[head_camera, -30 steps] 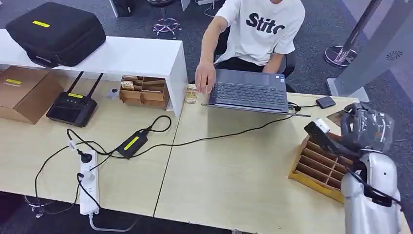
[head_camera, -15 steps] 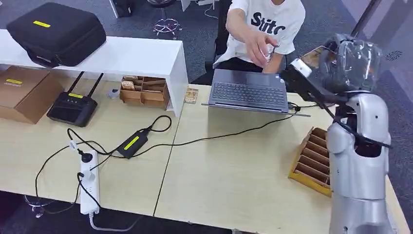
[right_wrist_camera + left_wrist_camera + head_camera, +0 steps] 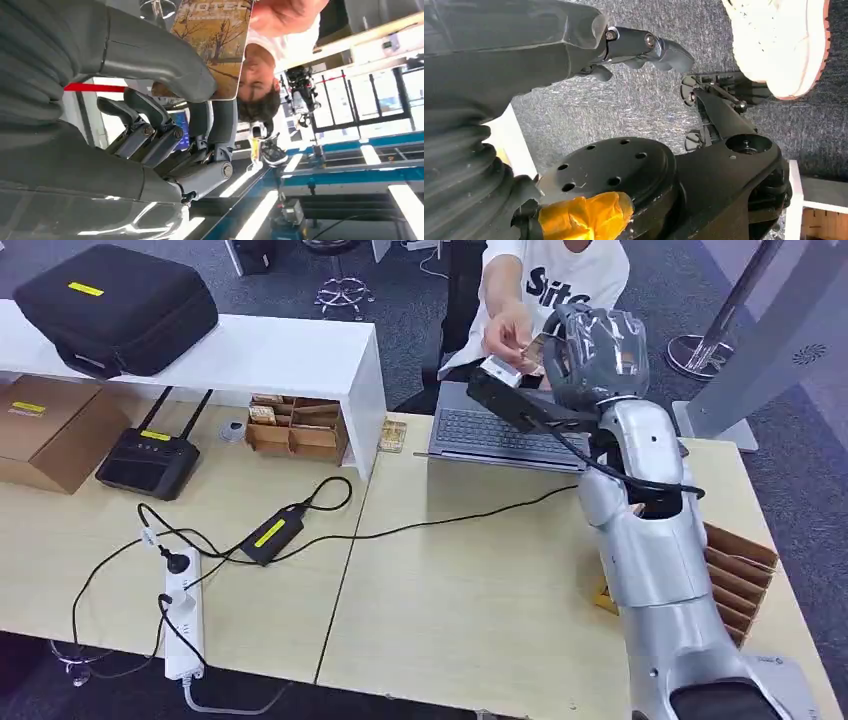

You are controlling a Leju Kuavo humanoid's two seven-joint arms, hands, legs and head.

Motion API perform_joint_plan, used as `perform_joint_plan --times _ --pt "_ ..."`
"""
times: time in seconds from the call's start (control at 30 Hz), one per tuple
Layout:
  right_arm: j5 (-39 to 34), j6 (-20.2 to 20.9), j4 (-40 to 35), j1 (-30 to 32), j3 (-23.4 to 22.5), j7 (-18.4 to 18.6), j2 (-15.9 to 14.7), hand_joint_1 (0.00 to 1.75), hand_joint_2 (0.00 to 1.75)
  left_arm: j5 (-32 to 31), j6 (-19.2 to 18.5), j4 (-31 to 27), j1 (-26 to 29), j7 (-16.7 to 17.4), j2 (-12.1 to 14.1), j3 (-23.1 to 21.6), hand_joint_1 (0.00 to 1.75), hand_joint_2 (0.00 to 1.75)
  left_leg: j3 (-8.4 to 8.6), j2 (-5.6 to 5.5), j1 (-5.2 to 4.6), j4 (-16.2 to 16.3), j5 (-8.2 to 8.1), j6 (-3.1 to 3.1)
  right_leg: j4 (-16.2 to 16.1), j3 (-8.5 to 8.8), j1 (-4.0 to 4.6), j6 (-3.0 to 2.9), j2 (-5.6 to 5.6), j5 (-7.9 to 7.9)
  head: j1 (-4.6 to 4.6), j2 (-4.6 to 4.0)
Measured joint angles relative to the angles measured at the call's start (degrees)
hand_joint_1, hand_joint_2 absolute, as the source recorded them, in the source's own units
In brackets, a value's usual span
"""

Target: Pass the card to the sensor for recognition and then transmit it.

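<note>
Leftmost, a black case (image 3: 115, 305) sits on the white shelf (image 3: 270, 355), with a router (image 3: 150, 460) and power strip (image 3: 183, 625) on the tabletop (image 3: 470, 590). Farther right, above the laptop (image 3: 505, 435), the right hand (image 3: 590, 350) pinches the card (image 3: 215, 45) between thumb and fingers while a person's hand (image 3: 510, 330) grips its far end. The left hand (image 3: 524, 55) is open.

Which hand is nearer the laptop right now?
Right. The right hand is raised just above the laptop's far edge, holding the card toward a person's hand. The left hand hangs over the floor.
</note>
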Motion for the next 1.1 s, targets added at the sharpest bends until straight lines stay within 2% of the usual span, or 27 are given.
perform_joint_plan --times 0.23,0.27,0.33,0.9,0.93,0.97,1.1 --pt "0.0 -0.2 0.9 0.0 1.2 -0.1 0.3 1.75 1.75 0.1 0.0 0.0 0.0 0.2 0.0 0.0 0.0 1.75 0.0 0.0 0.0 0.0 0.0 0.0 0.0 0.0 0.0 0.0 0.0 0.0 0.02 0.0" --pt "0.0 -0.2 1.0 0.0 1.3 -0.1 0.3 1.59 1.75 0.1 0.0 0.0 0.0 0.2 0.0 0.0 0.0 1.75 0.0 0.0 0.0 0.0 0.0 0.0 0.0 0.0 0.0 0.0 0.0 0.0 0.0 0.0" --pt "0.0 -0.2 1.1 0.0 1.4 -0.1 0.3 1.75 1.75 0.3 0.0 0.0 0.0 0.2 0.0 0.0 0.0 1.75 0.01 -0.01 0.0 0.0 0.0 0.0 0.0 0.0 0.0 0.0 0.0 0.0 0.0 0.0" --pt "-0.1 -0.2 2.3 0.0 2.3 -1.2 0.3 1.75 1.75 0.9 0.1 0.0 0.1 0.1 0.0 0.0 0.0 1.75 -0.06 -0.03 0.0 0.0 -0.01 0.0 0.0 -0.08 0.0 0.0 -0.01 -0.01 0.0 0.0" --pt "-0.1 -0.2 2.3 0.0 2.3 -1.2 0.3 0.98 1.75 0.9 0.1 0.0 0.1 0.1 0.0 0.0 0.0 1.75 -0.07 -0.03 0.0 0.0 -0.01 0.0 0.0 -0.09 0.0 0.0 -0.01 -0.01 0.0 0.0" --pt "-0.1 -0.2 2.4 0.0 2.3 -1.2 0.3 0.0 1.75 0.9 0.1 0.0 0.1 0.1 0.0 0.0 0.0 1.75 -0.09 -0.03 0.0 0.0 -0.01 -0.01 0.0 -0.1 0.0 0.0 -0.01 -0.01 0.0 0.0" --pt "-0.2 -0.2 2.5 0.0 2.6 -1.2 0.3 0.0 1.75 1.1 0.1 0.0 0.1 0.1 0.0 0.0 0.0 1.75 -0.1 -0.02 0.0 0.0 -0.02 -0.02 0.0 -0.12 0.0 0.0 0.01 -0.01 0.02 0.0"
